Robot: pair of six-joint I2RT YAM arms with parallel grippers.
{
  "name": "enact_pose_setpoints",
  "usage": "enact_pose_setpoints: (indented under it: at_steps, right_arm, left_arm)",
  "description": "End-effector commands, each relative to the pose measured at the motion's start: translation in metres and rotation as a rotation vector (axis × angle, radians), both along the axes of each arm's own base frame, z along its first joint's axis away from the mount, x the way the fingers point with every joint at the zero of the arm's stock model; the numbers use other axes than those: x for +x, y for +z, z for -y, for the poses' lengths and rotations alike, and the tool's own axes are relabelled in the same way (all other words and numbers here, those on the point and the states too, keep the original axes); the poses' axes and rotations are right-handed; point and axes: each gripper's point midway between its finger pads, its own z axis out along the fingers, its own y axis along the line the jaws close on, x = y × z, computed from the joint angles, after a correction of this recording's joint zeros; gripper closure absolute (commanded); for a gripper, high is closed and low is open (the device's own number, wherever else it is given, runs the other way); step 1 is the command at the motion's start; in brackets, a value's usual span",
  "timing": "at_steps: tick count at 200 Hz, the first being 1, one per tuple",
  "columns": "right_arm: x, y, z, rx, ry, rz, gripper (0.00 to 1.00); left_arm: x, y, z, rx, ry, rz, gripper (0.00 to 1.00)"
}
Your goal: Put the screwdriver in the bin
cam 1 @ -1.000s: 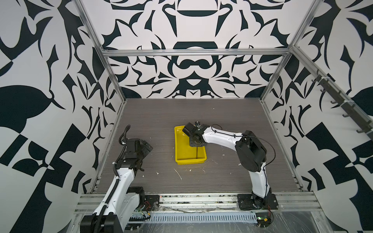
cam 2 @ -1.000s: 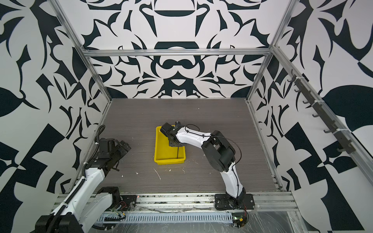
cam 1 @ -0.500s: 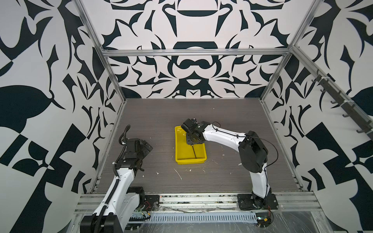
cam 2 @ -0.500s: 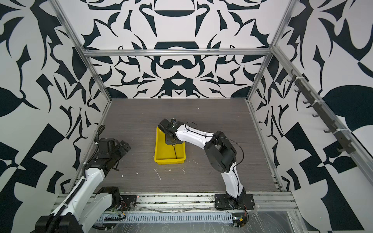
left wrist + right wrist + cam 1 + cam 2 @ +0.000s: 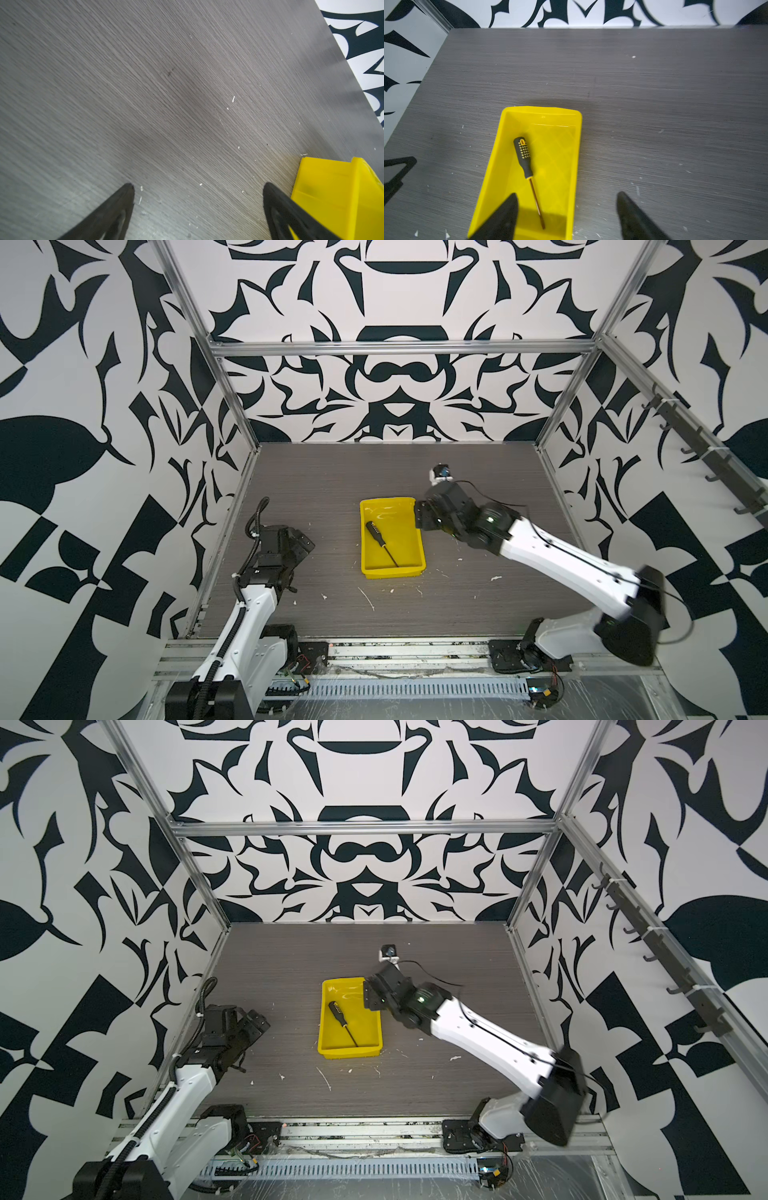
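The screwdriver (image 5: pixel 526 164) is seen lying flat on the floor of the bin (image 5: pixel 542 110), touched by nothing. It is laid on a slant in both top views (image 5: pixel 381 544) (image 5: pixel 343 1023): the black handle with its yellow marks is turned toward the far left of the bin, and the thin shaft is pointed toward the near wall, close to which the tip is found. The yellow bin (image 5: pixel 392 571) is set near the middle of the grey wood-grain table (image 5: pixel 457 472).

The right gripper (image 5: pixel 566 196) is held with its jaws spread wide and with nothing between them. In the wrist view one finger (image 5: pixel 508 212) is placed over the end of the bin where the tip lies, and the other is placed over bare table beside it. In both top views it is found at the bin's far right corner.

The left gripper (image 5: pixel 198 186) is likewise spread wide and empty. It is kept well to the left of the bin, near the table's left edge.

Small white scraps (image 5: pixel 368 597) are scattered on the table in front of the bin.
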Motion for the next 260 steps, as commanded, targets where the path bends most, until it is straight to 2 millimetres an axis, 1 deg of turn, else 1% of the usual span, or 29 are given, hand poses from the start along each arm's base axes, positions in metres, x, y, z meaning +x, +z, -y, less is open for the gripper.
enact_pose_setpoints:
  at_steps: [1,10,12,19,28,36,41,45,48,58,70,81,94,102,108,115,127,129,133,151,159,173,195,203,213,228,241,260]
  right_arm:
    - [-0.007,0.002,0.036,-0.031,-0.029,0.193,0.0]
    - [-0.013,0.003,0.048,-0.012,-0.034,0.268,0.0]
    - [-0.013,0.007,0.051,-0.005,-0.041,0.292,0.0]
    - [-0.016,0.001,0.063,-0.015,-0.059,0.342,0.0]
    - [-0.018,0.007,0.077,-0.008,-0.098,0.439,0.0]
    - [-0.019,0.005,0.093,-0.03,-0.147,0.519,0.0]
    - [-0.019,0.009,0.097,-0.042,-0.156,0.578,0.0]
    - [-0.02,0.01,0.098,-0.055,-0.146,0.605,0.0]
    - [-0.02,0.015,0.097,-0.089,-0.124,0.644,0.0]
    - [-0.019,0.011,0.094,-0.197,-0.066,0.686,0.0]
    - [-0.012,0.005,0.093,-0.33,-0.031,0.697,0.0]
    - [-0.005,-0.007,0.088,-0.458,0.031,0.692,0.0]
    - [0.0,-0.03,0.072,-0.615,0.211,0.682,0.0]
    - [0.006,-0.04,0.073,-0.653,0.248,0.663,0.0]
    - [0.012,-0.042,0.079,-0.638,0.207,0.649,0.0]
    - [0.022,-0.045,0.091,-0.608,0.142,0.632,0.0]
    - [0.036,-0.055,0.112,-0.547,0.058,0.597,0.0]
    - [0.036,-0.056,0.113,-0.541,0.054,0.595,0.0]
    - [0.042,-0.062,0.124,-0.518,0.016,0.573,0.0]
    - [0.055,-0.081,0.157,-0.454,-0.109,0.512,0.0]
    - [0.059,-0.088,0.168,-0.417,-0.154,0.49,0.0]
    - [0.063,-0.098,0.179,-0.369,-0.196,0.475,0.0]
    - [0.067,-0.112,0.193,-0.363,-0.237,0.449,0.0]
    - [0.068,-0.123,0.202,-0.339,-0.271,0.425,0.0]
    - [0.072,-0.124,0.212,-0.341,-0.317,0.419,0.0]
    - [0.076,-0.126,0.215,-0.336,-0.317,0.392,0.01]
    - [0.079,-0.133,0.219,-0.322,-0.319,0.391,0.01]
    - [0.083,-0.153,0.229,-0.306,-0.347,0.393,0.01]
  left_arm:
    - [0.004,0.004,0.002,-0.021,0.004,0.01,0.01]
    - [0.004,0.004,0.002,-0.02,0.003,0.008,0.01]
    - [0.004,0.004,0.002,-0.02,0.004,0.007,0.01]
    - [0.004,0.003,0.002,-0.021,0.003,0.005,0.01]
    - [0.004,0.003,0.003,-0.021,0.0,0.003,0.01]
    - [0.004,0.003,0.003,-0.022,-0.003,0.001,0.01]
    - [0.004,0.004,0.003,-0.022,-0.003,0.002,0.01]
    - [0.004,0.004,0.003,-0.022,-0.004,0.002,0.01]
    - [0.004,0.005,0.003,-0.021,-0.004,0.004,0.01]
    - [0.003,0.004,0.003,-0.021,-0.005,0.001,0.01]
    - [0.003,0.005,0.003,-0.022,-0.005,0.012,0.01]
    - [0.004,0.006,0.003,-0.025,-0.005,0.024,0.01]
    - [0.004,0.006,0.005,-0.028,-0.01,0.026,0.01]
    - [0.004,0.006,0.004,-0.028,-0.008,0.026,0.01]
    - [0.004,0.005,0.004,-0.029,-0.009,0.021,0.01]
    - [0.004,0.005,0.005,-0.028,-0.011,0.017,0.01]
    - [0.003,0.005,0.004,-0.027,-0.01,0.01,0.01]
    - [0.004,0.005,0.004,-0.026,-0.008,0.01,0.01]
    - [0.004,0.005,0.004,-0.025,-0.01,0.01,0.01]
    - [0.003,0.004,0.004,-0.024,-0.009,0.007,0.01]
    - [0.003,0.005,0.004,-0.025,-0.009,0.009,0.01]
    - [0.003,0.004,0.004,-0.025,-0.009,0.01,0.01]
    - [0.004,0.005,0.004,-0.026,-0.01,0.014,0.01]
    - [0.004,0.005,0.004,-0.027,-0.011,0.015,0.01]
    - [0.004,0.005,0.005,-0.028,-0.012,0.014,0.01]
    - [0.004,0.004,0.005,-0.029,-0.013,0.011,0.01]
    - [0.005,0.005,0.006,-0.031,-0.015,0.012,0.01]
    - [0.005,0.004,0.005,-0.031,-0.014,0.012,0.01]
